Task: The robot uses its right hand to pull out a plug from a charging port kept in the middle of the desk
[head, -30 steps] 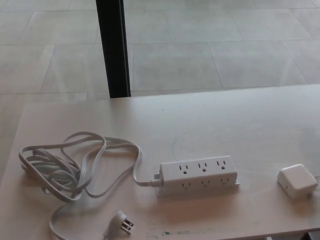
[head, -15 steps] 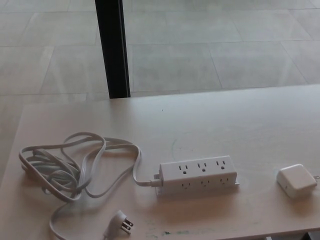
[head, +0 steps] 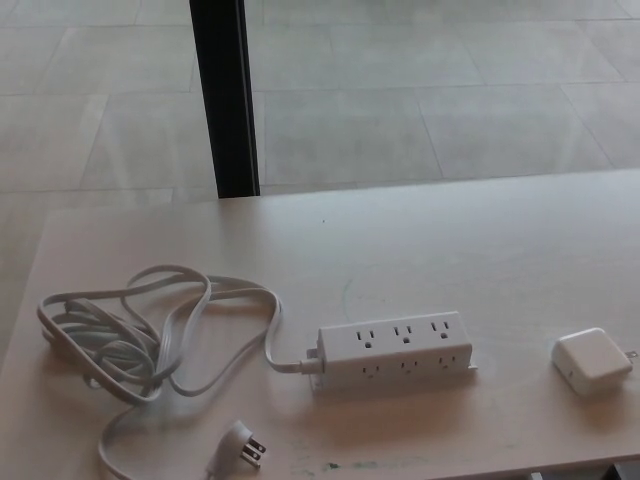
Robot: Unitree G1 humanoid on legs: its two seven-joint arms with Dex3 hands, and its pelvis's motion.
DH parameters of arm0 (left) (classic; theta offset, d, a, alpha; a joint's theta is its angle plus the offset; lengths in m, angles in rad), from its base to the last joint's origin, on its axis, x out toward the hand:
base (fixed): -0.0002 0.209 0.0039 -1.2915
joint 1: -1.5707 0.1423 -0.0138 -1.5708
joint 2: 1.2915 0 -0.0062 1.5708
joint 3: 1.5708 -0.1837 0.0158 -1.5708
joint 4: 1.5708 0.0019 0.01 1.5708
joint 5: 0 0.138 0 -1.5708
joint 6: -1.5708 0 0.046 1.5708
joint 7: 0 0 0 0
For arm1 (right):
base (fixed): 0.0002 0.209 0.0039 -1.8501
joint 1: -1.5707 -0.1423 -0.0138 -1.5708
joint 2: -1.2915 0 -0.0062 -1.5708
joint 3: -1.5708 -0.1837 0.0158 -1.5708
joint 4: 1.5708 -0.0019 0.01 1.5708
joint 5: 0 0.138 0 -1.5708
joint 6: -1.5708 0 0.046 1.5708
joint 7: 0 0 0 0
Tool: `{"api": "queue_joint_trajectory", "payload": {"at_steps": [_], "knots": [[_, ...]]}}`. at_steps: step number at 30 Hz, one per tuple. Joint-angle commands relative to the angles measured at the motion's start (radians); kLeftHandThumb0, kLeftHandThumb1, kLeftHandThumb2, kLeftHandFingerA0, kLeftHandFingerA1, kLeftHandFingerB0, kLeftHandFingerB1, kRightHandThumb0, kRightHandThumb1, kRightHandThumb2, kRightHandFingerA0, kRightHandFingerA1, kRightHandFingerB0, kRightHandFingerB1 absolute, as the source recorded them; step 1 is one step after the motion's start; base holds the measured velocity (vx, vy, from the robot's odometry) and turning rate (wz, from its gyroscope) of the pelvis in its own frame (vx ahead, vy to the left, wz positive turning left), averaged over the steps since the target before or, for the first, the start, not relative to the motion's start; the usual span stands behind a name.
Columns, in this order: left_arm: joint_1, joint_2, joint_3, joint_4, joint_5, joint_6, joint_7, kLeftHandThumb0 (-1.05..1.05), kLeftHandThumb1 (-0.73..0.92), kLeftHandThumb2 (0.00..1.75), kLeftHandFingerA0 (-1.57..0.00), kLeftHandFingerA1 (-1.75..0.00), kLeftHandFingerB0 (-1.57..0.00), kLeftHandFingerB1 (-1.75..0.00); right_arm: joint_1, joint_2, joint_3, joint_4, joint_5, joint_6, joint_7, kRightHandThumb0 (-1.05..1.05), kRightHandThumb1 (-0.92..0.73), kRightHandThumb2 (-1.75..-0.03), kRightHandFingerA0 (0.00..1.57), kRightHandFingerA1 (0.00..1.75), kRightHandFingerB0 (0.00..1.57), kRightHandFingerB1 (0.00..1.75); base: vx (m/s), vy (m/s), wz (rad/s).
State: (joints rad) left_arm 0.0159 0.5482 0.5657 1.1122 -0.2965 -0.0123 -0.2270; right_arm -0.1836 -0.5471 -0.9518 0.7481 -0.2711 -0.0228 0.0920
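Pale desk (head: 420, 240) against tiled floor, black post (head: 224, 95) behind. Robot hands: neither in view, finger state not determinable. Power strip (head: 395, 349): mid-desk, long axis left-right, all sockets vacant. White plug block (head: 592, 361): loose, well right of strip, nearer the right arm's side. Coiled cord (head: 140, 330), pronged plug (head: 243, 445): left.

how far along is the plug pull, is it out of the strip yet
It looks done: the white adapter lies on the desk to the right of the power strip, apart from it, and all visible outlets are empty. Nothing is in hand; neither robot hand is in view. The strip's own cord lies coiled at its left. Nothing visible remains.
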Motion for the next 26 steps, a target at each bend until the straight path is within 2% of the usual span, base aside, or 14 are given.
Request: {"api": "queue_joint_trajectory", "payload": {"at_steps": [1, 4, 7, 9, 10, 11, 13, 14, 15, 19, 20, 22, 25, 26], "knots": [[0.012, 0.007, 0.014, 0.012, -0.020, -0.021, -0.014, -1.05, 0.81, 0.66, -0.80, -0.70, -0.71, -0.58, -0.007, 0.132, -0.385, 0.172, 0.450, -0.018, -0.372, -0.70, -0.63, -0.75, 0.92, 1.34, 0.00, 0.71, 0.00, 0.000, 0.00], [0.018, 0.005, 0.008, 0.004, -0.015, -0.018, -0.010, -1.05, 0.82, 0.66, -0.81, -0.69, -0.70, -0.57, -0.001, 0.157, -0.347, 0.190, 0.408, -0.034, -0.341, -0.69, -0.44, -1.02, 0.93, 1.13, 0.00, 0.65, 0.00, 0.000, 0.00], [0.024, 0.004, 0.003, 0.005, -0.008, -0.029, -0.004, -1.05, 0.83, 0.66, -0.83, -0.68, -0.71, -0.57, 0.001, 0.162, -0.334, 0.199, 0.392, -0.031, -0.325, -0.78, -0.65, -0.63, 0.99, 1.29, 0.00, 0.99, 0.00, 0.000, 0.00], [0.021, 0.004, 0.003, 0.013, -0.008, -0.030, -0.010, -1.05, 0.57, 1.15, -0.81, -0.70, -0.60, -0.58, -0.008, 0.171, -0.347, 0.190, 0.418, -0.034, -0.285, -0.83, -0.61, -0.63, 0.97, 1.28, 0.00, 0.99, 0.00, 0.000, 0.00], [0.016, 0.004, 0.001, 0.020, -0.005, -0.033, -0.006, -1.05, 0.83, 0.67, -0.81, -0.66, -0.70, -0.55, -0.012, 0.174, -0.348, 0.182, 0.421, -0.030, -0.279, -0.83, -0.61, -0.61, 0.96, 1.27, 0.00, 1.01, 0.00, 0.000, 0.00], [0.017, 0.003, 0.002, 0.017, -0.007, -0.032, -0.007, -1.03, 0.56, 1.14, -0.81, -0.71, -0.66, -0.61, -0.014, 0.176, -0.350, 0.180, 0.425, -0.029, -0.276, -0.84, -0.61, -0.60, 0.96, 1.28, 0.00, 1.05, 0.00, 0.000, 0.00], [0.021, 0.003, 0.000, 0.015, -0.004, -0.039, -0.012, -1.05, 0.83, 0.67, -0.79, -0.67, -0.70, -0.57, -0.021, 0.173, -0.353, 0.187, 0.429, -0.030, -0.285, -0.77, -0.62, -0.61, 1.01, 1.25, 0.04, 1.07, 0.00, 0.000, 0.00], [0.026, 0.003, 0.003, 0.006, -0.010, -0.032, -0.018, -1.05, 0.57, 1.14, -0.80, -0.72, -0.62, -0.60, -0.023, 0.173, -0.346, 0.184, 0.423, -0.024, -0.291, -0.77, -0.45, -0.94, 1.06, 1.17, 0.21, 0.82, 0.00, 0.000, 0.00], [0.027, 0.002, 0.004, 0.002, -0.011, -0.030, -0.019, -1.01, 0.57, 1.14, -0.81, -0.72, -0.63, -0.61, -0.024, 0.177, -0.347, 0.173, 0.427, -0.019, -0.291, -0.71, -0.61, -0.65, 1.03, 1.24, 0.09, 1.07, 0.00, 0.000, 0.00], [0.031, -0.001, 0.006, -0.008, -0.014, -0.025, -0.011, -1.03, 0.55, 1.13, -0.85, -0.71, -0.66, -0.63, -0.021, 0.192, -0.335, 0.153, 0.432, -0.021, -0.306, -0.74, -0.56, -0.71, 1.07, 1.23, 0.06, 1.21, 0.00, 0.000, 0.00], [0.028, 0.001, 0.001, -0.002, -0.007, -0.027, -0.006, -1.05, 0.83, 0.67, -0.81, -0.67, -0.70, -0.57, -0.020, 0.193, -0.325, 0.151, 0.429, -0.009, -0.313, -0.78, -0.42, -0.93, 1.06, 1.19, 0.26, 0.87, 0.00, 0.000, 0.00], [0.024, 0.002, 0.000, 0.008, -0.006, -0.029, -0.005, -1.05, 0.81, 0.65, -0.80, -0.66, -0.72, -0.56, -0.017, 0.195, -0.322, 0.146, 0.449, -0.004, -0.306, -0.72, -0.57, -0.66, 1.01, 1.25, 0.10, 1.10, 0.00, 0.000, 0.00], [0.016, 0.000, 0.003, 0.017, -0.009, -0.031, -0.004, -1.05, 0.82, 0.66, -0.84, -0.67, -0.71, -0.56, -0.015, 0.189, -0.320, 0.137, 0.482, -0.002, -0.287, -0.75, -0.43, -0.92, 1.07, 1.18, 0.27, 0.86, 0.00, 0.000, 0.00], [0.018, -0.003, 0.006, 0.009, -0.014, -0.028, -0.008, -1.02, 0.56, 1.11, -0.83, -0.70, -0.67, -0.62, -0.014, 0.179, -0.311, 0.139, 0.479, -0.009, -0.302, -0.76, -0.44, -0.92, 1.08, 1.17, 0.28, 0.87, 0.00, 0.000, 0.00]]}}
